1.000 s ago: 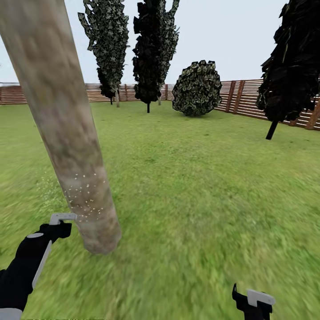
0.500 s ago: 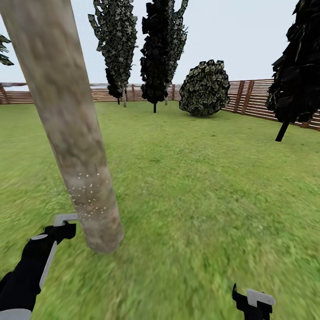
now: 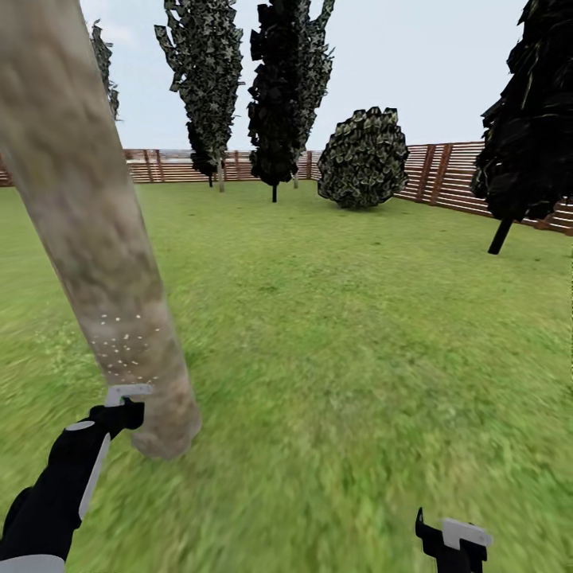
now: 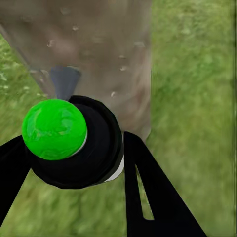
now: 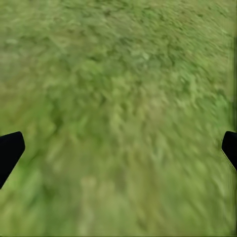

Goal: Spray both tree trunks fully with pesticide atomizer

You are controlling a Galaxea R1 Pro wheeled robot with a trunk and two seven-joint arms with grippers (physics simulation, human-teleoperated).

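A thick grey-brown tree trunk (image 3: 87, 231) leans across the left of the head view, its base on the lawn. Tiny white pesticide specks (image 3: 123, 348) dot its lower part. My left gripper (image 3: 119, 412) is shut on the pesticide atomizer (image 4: 74, 143), a black body with a bright green ball top. Its grey nozzle (image 3: 127, 391) almost touches the trunk (image 4: 103, 49) near the base, where specks (image 4: 74, 28) show on the bark. My right gripper (image 3: 452, 541) hangs open over bare grass at the lower right, its fingertips (image 5: 10, 150) far apart.
Green lawn (image 3: 358, 334) spreads to the right and ahead. Thin-stemmed dark columnar trees (image 3: 282, 87) and a round shrub (image 3: 364, 159) stand by the brown slat fence (image 3: 446, 179) at the back. Another dark tree (image 3: 529, 119) stands at the right.
The whole picture has shifted, so the camera moved; the trunk now sits further left. My left gripper keeps the atomizer by the trunk's base. The right gripper has not moved.
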